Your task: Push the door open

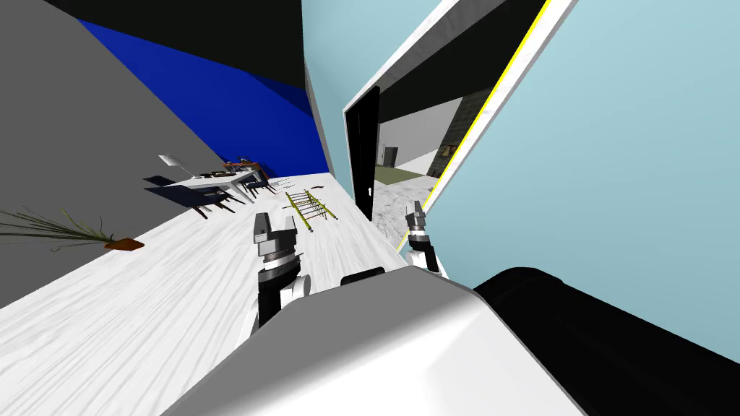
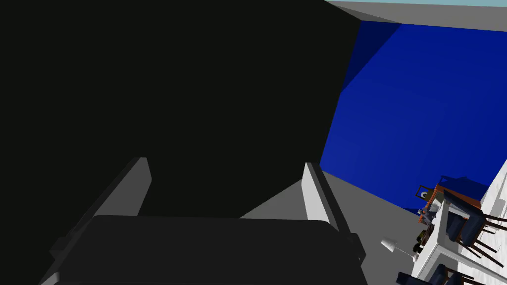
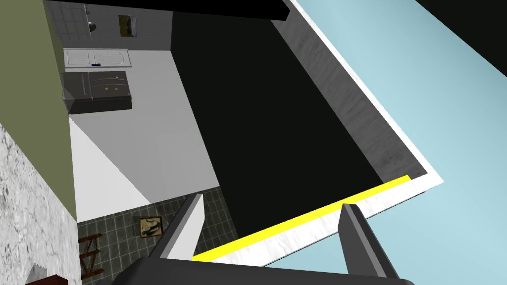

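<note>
Right claw point(image 3: 272, 200) spread open — near doorframe point(image 3: 307, 236).

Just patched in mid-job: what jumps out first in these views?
The bright yellow strip along the doorway's edge, rising from beside the open right gripper. Left of it the black door stands swung aside, a lit room showing through the opening. A yellow ladder lies on the white floor ahead of the open left gripper.

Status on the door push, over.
Left gripper open; right gripper open by the door frame. Black door stands open, neither gripper touching it. Yellow ladder lies left of the frame.
</note>
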Robot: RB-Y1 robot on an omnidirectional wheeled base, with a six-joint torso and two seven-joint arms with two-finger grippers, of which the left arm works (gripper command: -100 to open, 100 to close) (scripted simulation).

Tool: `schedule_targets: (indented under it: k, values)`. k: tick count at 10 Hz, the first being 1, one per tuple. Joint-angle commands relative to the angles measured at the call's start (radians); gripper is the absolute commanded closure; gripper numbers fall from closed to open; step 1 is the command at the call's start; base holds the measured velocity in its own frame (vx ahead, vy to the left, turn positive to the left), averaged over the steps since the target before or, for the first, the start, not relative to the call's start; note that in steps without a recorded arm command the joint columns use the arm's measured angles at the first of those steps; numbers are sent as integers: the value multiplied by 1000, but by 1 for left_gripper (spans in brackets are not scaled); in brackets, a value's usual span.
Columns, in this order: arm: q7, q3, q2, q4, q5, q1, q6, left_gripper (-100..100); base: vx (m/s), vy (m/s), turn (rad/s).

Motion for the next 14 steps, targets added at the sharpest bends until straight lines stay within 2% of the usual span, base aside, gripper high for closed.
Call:
schedule_targets:
  k: [1,4,8,10,14]
  values:
    - [2,-1,14,29,-3,-13,-6,-100,64,10,-103]
    - [5,-2,34,78,-8,-34,-16,-100,111,16,-84]
    - [12,-6,67,183,-18,-81,-37,-100,152,32,-127]
    - [14,-7,74,213,-21,-94,-44,-100,105,22,-64]
    - [21,-10,95,309,-30,-136,-63,-100,109,21,-108]
